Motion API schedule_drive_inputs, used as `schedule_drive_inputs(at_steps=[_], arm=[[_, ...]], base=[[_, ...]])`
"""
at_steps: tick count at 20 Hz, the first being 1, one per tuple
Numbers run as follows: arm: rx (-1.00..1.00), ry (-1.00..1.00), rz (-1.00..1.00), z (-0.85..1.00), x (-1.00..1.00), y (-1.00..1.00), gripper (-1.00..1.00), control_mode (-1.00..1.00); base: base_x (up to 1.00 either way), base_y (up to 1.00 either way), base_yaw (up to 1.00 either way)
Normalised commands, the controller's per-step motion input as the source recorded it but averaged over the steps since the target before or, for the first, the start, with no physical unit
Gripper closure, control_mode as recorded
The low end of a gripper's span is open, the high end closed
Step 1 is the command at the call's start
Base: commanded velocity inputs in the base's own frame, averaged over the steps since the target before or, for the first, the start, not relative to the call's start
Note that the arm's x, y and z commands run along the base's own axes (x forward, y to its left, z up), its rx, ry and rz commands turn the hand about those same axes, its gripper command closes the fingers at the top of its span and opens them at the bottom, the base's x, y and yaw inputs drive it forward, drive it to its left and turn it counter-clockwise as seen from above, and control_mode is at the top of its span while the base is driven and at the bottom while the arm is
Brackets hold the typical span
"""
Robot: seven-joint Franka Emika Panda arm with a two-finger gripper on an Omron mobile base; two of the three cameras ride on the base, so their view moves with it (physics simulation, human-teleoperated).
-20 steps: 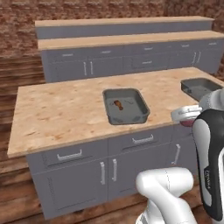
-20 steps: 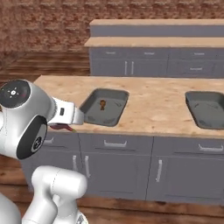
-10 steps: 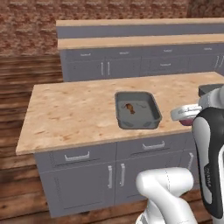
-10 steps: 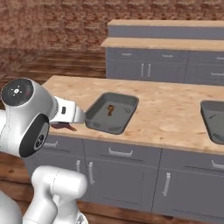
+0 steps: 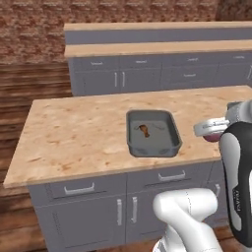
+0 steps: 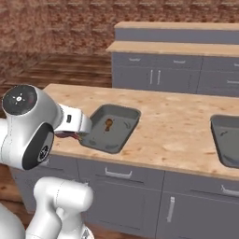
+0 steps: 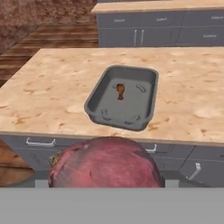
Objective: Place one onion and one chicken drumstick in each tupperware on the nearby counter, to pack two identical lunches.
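Light wood-grain counter [image 5: 74, 133], matt grey tupperware [image 7: 144, 105], smooth dull-maroon onion [image 7: 105, 164], silver metal handles [image 5: 78, 188]

Ahead of me a brick wall [image 5: 34, 29] runs across the back, and along it stands a long two-tier counter [image 5: 147, 48] with grey cabinets [image 5: 128, 78] and silver handles. A dark wooden floor [image 5: 29, 83] lies between; its planks look blurred, perhaps reddish-brown.

Two tupperware trays [image 6: 112, 126] [image 6: 227, 140], one chicken drumstick [image 7: 120, 90], one onion [image 7: 105, 164], two tables [image 5: 74, 133] [image 5: 147, 48].
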Motion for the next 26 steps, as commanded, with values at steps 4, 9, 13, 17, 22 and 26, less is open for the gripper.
schedule_drive_inputs(at_steps=[4, 9, 13, 17, 22, 26], arm=[[0.0, 0.0, 0.0, 0.0, 0.0, 0.0, 1.0, 1.0], [0.0, 0.0, 0.0, 0.0, 0.0, 0.0, 1.0, 1.0], [-0.05, 0.13, 0.0, -0.56, 0.07, 0.0, 1.0, -1.0], [-0.06, 0.16, 0.0, -0.71, 0.32, 0.0, 1.0, -1.0], [-0.03, 0.14, 0.0, -0.53, 0.54, 0.0, 1.0, -1.0], [-0.01, 0.1, 0.0, -0.29, 0.54, 0.0, 1.0, -1.0]], base=[[0.91, 0.13, 0.0], [0.46, 0.04, 0.0], [0.0, 0.0, 0.0], [0.0, 0.0, 0.0], [0.0, 0.0, 0.0], [0.0, 0.0, 0.0]])
